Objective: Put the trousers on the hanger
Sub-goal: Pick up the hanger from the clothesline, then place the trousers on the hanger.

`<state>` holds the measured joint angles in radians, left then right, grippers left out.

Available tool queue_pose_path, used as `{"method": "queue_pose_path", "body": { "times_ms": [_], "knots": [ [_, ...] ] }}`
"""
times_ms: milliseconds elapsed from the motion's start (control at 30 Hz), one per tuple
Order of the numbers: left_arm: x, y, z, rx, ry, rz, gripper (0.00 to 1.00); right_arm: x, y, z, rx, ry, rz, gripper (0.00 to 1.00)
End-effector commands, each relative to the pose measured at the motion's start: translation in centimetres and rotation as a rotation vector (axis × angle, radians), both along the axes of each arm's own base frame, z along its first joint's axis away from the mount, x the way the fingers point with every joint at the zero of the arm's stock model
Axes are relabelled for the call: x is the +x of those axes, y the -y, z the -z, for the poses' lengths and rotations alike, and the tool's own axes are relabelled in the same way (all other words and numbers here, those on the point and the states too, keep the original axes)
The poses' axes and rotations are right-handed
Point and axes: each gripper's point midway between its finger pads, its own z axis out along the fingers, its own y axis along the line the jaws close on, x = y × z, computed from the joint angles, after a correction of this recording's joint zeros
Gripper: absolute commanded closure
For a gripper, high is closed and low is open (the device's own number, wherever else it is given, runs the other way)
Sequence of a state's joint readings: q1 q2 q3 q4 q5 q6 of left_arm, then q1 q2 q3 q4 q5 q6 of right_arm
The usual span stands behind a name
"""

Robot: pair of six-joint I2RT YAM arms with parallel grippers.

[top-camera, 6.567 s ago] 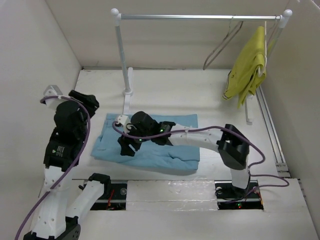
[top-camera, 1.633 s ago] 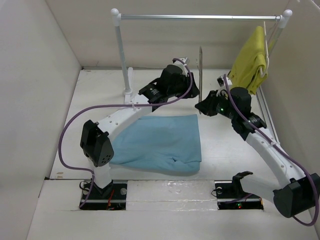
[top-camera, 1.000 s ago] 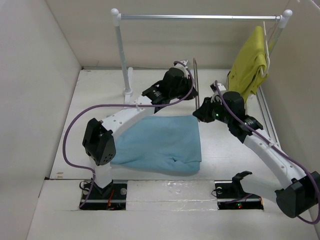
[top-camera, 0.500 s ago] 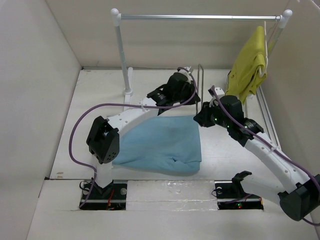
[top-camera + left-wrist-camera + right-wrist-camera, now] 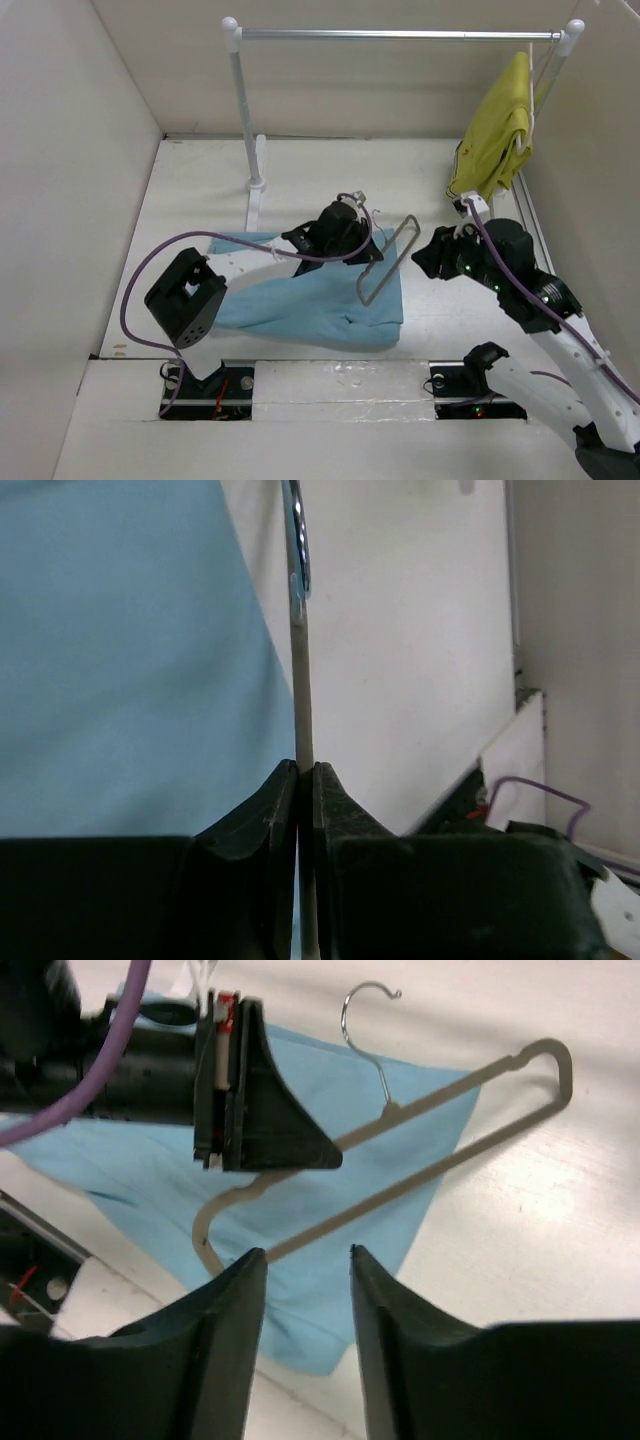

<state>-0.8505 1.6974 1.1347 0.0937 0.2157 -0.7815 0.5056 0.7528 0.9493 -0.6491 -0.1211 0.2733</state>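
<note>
The left gripper [image 5: 300, 770] pinches the hanger [image 5: 420, 1175] above the right edge of the trousers [image 5: 300, 300], its long axis lying crosswise before the empty, parted right gripper [image 5: 305, 1260] nearby.

**Top external view:** fixed above and behind the arm bases, angled down and forward across the table [image 5: 330, 170] toward the far wall. It has the widest coverage.

**Left wrist view:** very close, sighting along the left fingers [image 5: 250, 830]. The hanger [image 5: 299, 630] wire appears edge-on, with the trousers [image 5: 120, 660] to the left.

**Right wrist view:** raised, looking down past the right fingers [image 5: 225, 1330].

**Shared coverage:** all three views include the hanger and the trousers. The right wrist view also takes in the left fingers.
</note>
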Motion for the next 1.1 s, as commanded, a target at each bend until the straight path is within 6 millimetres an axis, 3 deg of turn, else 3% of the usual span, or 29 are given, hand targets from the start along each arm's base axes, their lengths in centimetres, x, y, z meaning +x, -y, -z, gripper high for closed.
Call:
{"method": "queue_pose_path", "body": {
  "times_ms": [0,33,67,133,200,300,367,433,533,567,600,633,667,700,767,800,833,1000,1067],
  "knots": [
    [-3.5,2.8,-7.6,-0.279,0.058,0.032,1.0,-2.2,1.5,-0.2,-0.018,-0.028,0.019,0.58],
    [-3.9,2.9,-7.3,-0.288,0.054,0.013,1.0,-2.4,1.5,-0.2,-0.017,-0.025,0.016,0.79],
    [-4.2,3.1,-7.7,-0.312,0.058,0.0,1.0,-2.4,1.5,0.2,-0.023,-0.029,0.012,0.87],
    [-5.5,3.3,-6.2,-0.315,0.003,-0.036,1.0,-2.1,1.1,1.0,-0.025,-0.03,-0.002,1.0],
    [-6.8,3.8,-5.5,-0.332,-0.034,-0.046,1.0,-1.8,0.7,2.6,-0.051,-0.041,-0.029,1.0],
    [-6.6,4.0,-4.7,-0.289,-0.01,-0.173,1.0,-0.5,0.6,4.8,-0.122,-0.044,-0.053,1.0],
    [-6.9,4.2,-2.3,-0.21,-0.022,-0.261,1.0,-0.1,0.8,6.7,-0.157,-0.085,-0.066,1.0],
    [-7.4,4.6,-1.4,-0.202,-0.031,-0.318,1.0,0.0,1.2,7.6,-0.18,-0.082,-0.066,1.0],
    [-7.5,4.5,-0.8,-0.21,-0.04,-0.446,1.0,0.2,2.8,6.6,-0.178,0.003,-0.004,1.0],
    [-8.6,4.7,0.5,-0.174,-0.046,-0.459,1.0,0.3,3.5,7.0,-0.174,0.008,0.021,1.0],
    [-8.8,5.2,0.2,-0.198,-0.067,-0.5,1.0,-0.1,3.3,6.7,-0.154,0.036,-0.012,1.0],
    [-8.5,5.0,1.2,-0.177,-0.039,-0.554,1.0,0.2,3.1,7.0,-0.14,0.043,-0.025,1.0],
    [-9.5,5.1,2.2,-0.145,-0.031,-0.565,1.0,0.2,3.5,8.6,-0.146,0.011,-0.02,1.0],
    [-9.6,5.8,2.0,-0.163,-0.045,-0.595,1.0,0.1,3.1,9.4,-0.142,-0.007,-0.055,0.99],
    [-9.3,5.0,4.7,-0.078,-0.027,-0.662,1.0,0.5,3.4,11.1,-0.151,-0.047,-0.051,0.98],
    [-9.6,5.5,4.7,-0.079,-0.031,-0.669,1.0,0.5,3.6,12.3,-0.144,-0.067,-0.053,0.96],
    [-9.7,5.6,5.1,-0.088,-0.028,-0.696,1.0,1.4,3.4,12.3,-0.129,-0.035,-0.054,0.89],
    [-9.9,2.4,7.8,-0.009,-0.03,-0.798,1.0,1.8,3.7,15.3,-0.139,-0.089,-0.098,0.78],
    [-9.8,1.6,8.0,-0.025,-0.036,-0.826,1.0,2.2,4.0,16.5,-0.141,-0.103,-0.103,0.74]
  ]
}}
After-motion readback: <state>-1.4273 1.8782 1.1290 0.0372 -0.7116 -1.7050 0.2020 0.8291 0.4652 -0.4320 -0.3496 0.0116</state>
